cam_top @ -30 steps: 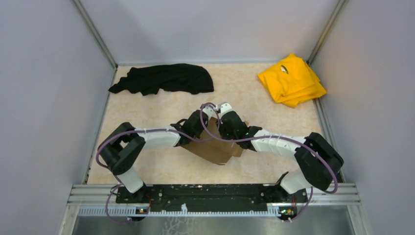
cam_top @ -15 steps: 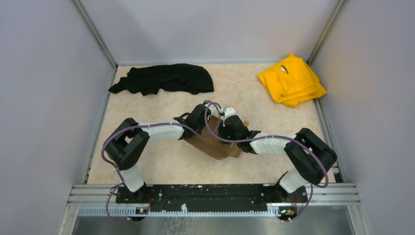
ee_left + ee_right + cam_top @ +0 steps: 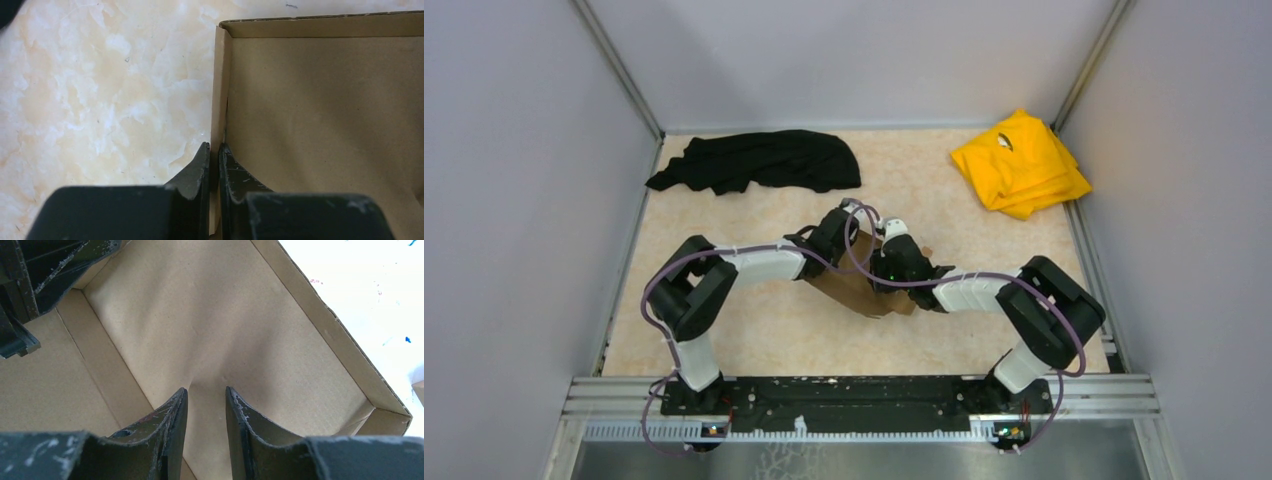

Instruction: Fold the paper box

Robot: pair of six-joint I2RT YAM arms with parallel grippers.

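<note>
Paper box wall pinched in left claw; right claw, narrowly parted, seemingly presses its floor

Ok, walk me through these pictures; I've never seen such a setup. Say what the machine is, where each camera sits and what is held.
These are two robot arms bolted at the near edge of a table. The wide picture looks down from above and behind them; each close-up comes from a camera on one wrist. A brown paper box lies mid-table, a black cloth and a yellow cloth at the far end. The left gripper pinches the box's side wall, one finger each side. The right gripper is slightly open, holding nothing, its tips against an inner panel.
</note>
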